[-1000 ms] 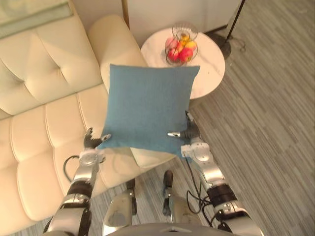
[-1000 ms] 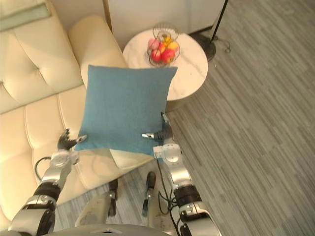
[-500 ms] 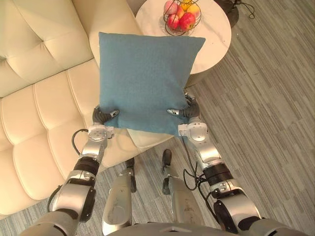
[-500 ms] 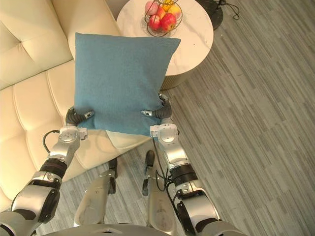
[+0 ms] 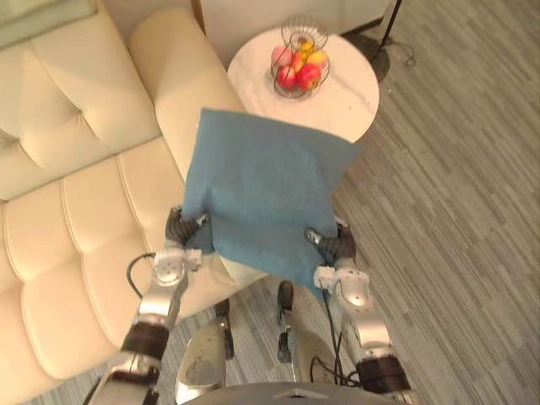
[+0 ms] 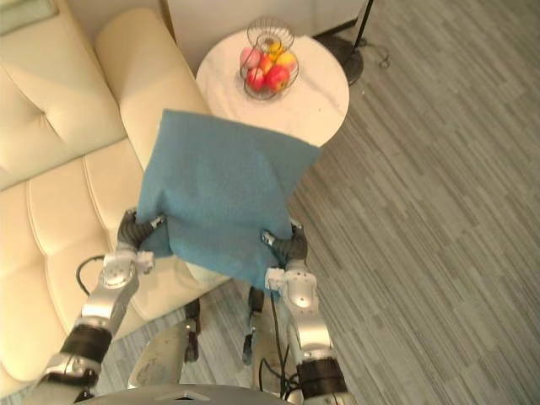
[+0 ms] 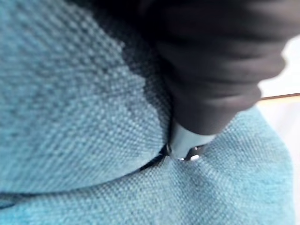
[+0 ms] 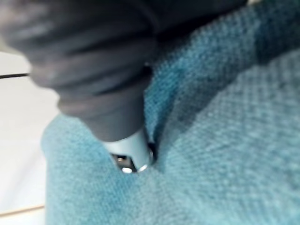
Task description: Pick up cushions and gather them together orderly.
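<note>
One cushion, held up mid-frame
My left hand and right hand pinch its lower corners; it tilts clockwise.

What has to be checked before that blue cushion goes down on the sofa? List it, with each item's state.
1. Left hand pinching the blue cushion at a lower corner: ok.
2. Right hand pinching the other lower corner: ok.
3. Cushion held level: not ok, it tilts, with the robot's right side lower.
4. Sofa seat in view on the robot's left: ok.
5. Cushion apart from the fruit basket: ok.
6. Cushion's upper corner apart from the round table: cannot tell, they overlap in view.
</note>
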Tool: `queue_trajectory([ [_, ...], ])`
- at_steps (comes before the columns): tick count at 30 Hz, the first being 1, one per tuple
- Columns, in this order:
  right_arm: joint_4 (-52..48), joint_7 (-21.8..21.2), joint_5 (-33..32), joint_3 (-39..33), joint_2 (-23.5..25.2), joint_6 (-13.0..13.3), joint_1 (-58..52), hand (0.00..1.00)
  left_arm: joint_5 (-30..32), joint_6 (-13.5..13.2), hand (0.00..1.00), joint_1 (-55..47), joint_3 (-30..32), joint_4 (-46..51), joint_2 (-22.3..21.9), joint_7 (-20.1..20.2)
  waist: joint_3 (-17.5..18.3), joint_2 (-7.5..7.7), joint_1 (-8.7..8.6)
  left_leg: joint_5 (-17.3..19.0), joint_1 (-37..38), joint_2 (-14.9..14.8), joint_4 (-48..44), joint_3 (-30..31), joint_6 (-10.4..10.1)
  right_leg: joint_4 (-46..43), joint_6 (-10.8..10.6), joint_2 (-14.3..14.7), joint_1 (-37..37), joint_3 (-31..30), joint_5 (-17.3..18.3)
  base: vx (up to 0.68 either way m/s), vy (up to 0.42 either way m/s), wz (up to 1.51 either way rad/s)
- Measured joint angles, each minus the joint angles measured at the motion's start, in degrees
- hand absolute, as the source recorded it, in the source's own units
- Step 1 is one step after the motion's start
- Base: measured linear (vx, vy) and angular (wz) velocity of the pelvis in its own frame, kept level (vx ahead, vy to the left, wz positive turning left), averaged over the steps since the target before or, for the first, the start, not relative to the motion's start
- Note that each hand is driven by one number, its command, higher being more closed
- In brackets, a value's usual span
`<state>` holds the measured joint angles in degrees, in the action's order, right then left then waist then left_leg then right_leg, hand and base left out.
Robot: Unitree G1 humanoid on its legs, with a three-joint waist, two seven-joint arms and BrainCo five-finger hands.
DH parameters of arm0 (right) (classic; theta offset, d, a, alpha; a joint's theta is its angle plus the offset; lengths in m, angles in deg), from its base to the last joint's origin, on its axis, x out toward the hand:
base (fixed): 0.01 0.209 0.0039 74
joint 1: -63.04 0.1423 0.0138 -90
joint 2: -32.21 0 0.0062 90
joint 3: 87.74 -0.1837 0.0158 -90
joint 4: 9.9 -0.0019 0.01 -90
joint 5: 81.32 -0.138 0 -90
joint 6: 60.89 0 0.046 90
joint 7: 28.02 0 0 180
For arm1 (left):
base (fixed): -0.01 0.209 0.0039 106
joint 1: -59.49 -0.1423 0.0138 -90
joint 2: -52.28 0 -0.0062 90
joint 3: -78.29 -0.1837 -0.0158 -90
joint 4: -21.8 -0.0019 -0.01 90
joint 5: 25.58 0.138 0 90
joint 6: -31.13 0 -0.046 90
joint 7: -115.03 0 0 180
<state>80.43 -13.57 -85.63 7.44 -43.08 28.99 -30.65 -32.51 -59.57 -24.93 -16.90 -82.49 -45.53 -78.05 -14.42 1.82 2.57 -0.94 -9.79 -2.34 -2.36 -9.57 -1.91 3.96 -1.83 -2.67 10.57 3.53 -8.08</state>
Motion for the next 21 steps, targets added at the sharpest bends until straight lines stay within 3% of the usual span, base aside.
queue_trajectory([
  [3, -2.42, -1.7, 0.15, -0.23, 0.17, 0.02, -3.07, 1.0, 1.65, 0.0, 1.0, -5.09, 0.25, 3.53, -1.83, 0.74, 2.64, -0.56, -0.33, -0.03, 1.52, 0.26, 1.24, 0.53, 0.02, 0.3, -0.1, 0.04, -1.34, 0.33, 0.59, 0.05, 0.003, 0.08],
  [8, -7.28, -4.06, 0.35, 0.84, 0.1, 0.0, -8.04, 1.0, 2.74, 0.03, 1.0, -15.36, 0.67, 13.02, -5.44, 1.31, 5.73, -3.24, -0.24, 0.03, 6.74, 0.24, 2.73, 2.79, 0.05, -1.73, -0.28, -0.17, -6.12, 2.6, 3.52, 0.03, 0.006, 0.24],
  [12, -11.6, -5.49, 2.55, 3.2, -0.41, -0.03, -11.67, 1.0, 2.75, 0.04, 1.0, -20.74, 1.01, 19.66, -5.56, 1.27, 8.04, -4.76, 0.52, -0.06, 6.96, 0.47, 1.79, 6.6, -0.02, -5.82, -0.35, -1.15, -7.71, 7.2, 6.77, -0.01, 0.0, 0.54],
  [16, -15.84, -5.53, 3.74, 4.1, -0.76, -0.02, -11.95, 1.0, 2.68, 0.04, 1.0, -22.69, 1.21, 24.65, -5.63, 0.84, 8.8, -5.0, 0.87, 1.04, 4.64, 1.28, -0.77, 10.04, -0.71, -13.17, -0.37, -3.4, -6.17, 12.3, 10.82, -0.07, 0.005, 0.79],
  [18, -17.98, -5.38, 4.04, 4.39, -1.72, 0.02, -11.77, 1.0, 2.61, -0.16, 1.0, -23.06, 1.16, 27.37, -5.97, 0.65, 10.59, -5.05, 0.51, 4.96, 0.75, -1.24, -3.92, 0.85, 0.74, -15.13, -0.31, -6.06, -4.33, 16.76, 11.0, -0.1, 0.07, 0.99],
  [19, -17.8, -5.0, 4.37, 4.34, -1.8, 0.18, -11.12, 1.0, 2.58, -0.35, 1.0, -22.7, 1.06, 27.39, -6.02, 0.61, 10.7, -5.04, 0.53, 5.91, -0.5, -2.97, -9.0, -3.91, 2.76, -15.7, -0.34, -7.42, -4.1, 17.99, 11.09, -0.1, 0.202, 0.82],
  [21, -17.71, -4.07, 4.48, 4.33, -1.92, 0.17, -10.85, 1.0, 2.56, -0.43, 1.0, -22.7, 0.77, 27.39, -6.69, 0.5, 11.15, -5.76, 0.63, 6.7, -1.54, -8.84, -20.35, -10.41, 5.15, -18.74, -0.51, -9.29, -3.87, 19.73, 11.21, -0.11, 0.201, 0.53],
])
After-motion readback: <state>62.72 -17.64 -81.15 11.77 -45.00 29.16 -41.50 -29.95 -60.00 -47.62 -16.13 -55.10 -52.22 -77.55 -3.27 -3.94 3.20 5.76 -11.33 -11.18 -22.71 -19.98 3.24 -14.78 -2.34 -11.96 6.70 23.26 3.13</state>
